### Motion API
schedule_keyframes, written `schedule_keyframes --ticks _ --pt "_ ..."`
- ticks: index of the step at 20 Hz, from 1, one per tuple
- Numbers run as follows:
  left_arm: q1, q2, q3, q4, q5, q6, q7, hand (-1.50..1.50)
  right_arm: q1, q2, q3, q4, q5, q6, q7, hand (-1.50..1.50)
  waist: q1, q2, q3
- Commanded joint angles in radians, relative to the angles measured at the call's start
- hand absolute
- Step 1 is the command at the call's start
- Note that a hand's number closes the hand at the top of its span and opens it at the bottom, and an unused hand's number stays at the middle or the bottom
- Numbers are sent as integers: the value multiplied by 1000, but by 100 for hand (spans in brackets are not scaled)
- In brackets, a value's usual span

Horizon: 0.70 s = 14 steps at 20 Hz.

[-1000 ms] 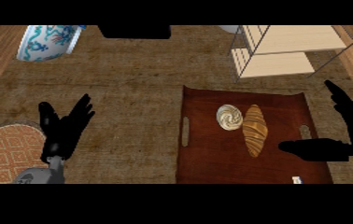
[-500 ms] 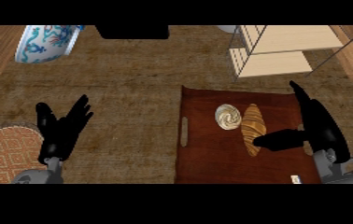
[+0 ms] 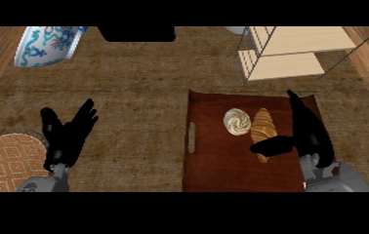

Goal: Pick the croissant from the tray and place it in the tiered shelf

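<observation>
croissant (image 3: 264, 130) is the thing to follow, and it lies on the brown tray (image 3: 216, 165), just beside a round swirled pastry (image 3: 236, 122). going left to right: the left hand (image 3: 69, 135) rests open at the lower left of the worktop (image 3: 137, 87), fingers up, next to an orange patterned mat (image 3: 18, 162), the same as a second ago. a blue and white bowl (image 3: 47, 45) sits at the far left corner. the right hand (image 3: 306, 130) has changed most: a second ago it hung off the tray's right edge, and now it has slid in over the tray, its thumb across the croissant's lower end and its straight fingers along the right side. it is spread wide and holds nothing yet. the grasp looks about to close, while the tiered shelf (image 3: 288, 52) waits beyond the tray.
</observation>
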Motion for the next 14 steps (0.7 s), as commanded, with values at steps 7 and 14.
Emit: schedule_keyframes --ticks 7,14 --pt "65 28 34 -23 5 -67 11 0 -12 111 -20 60 116 54 146 -150 -1 3 -4" --pt "60 -34 2 -48 -39 -18 38 0 28 137 -60 188 198 32 50 -150 -1 3 -3"
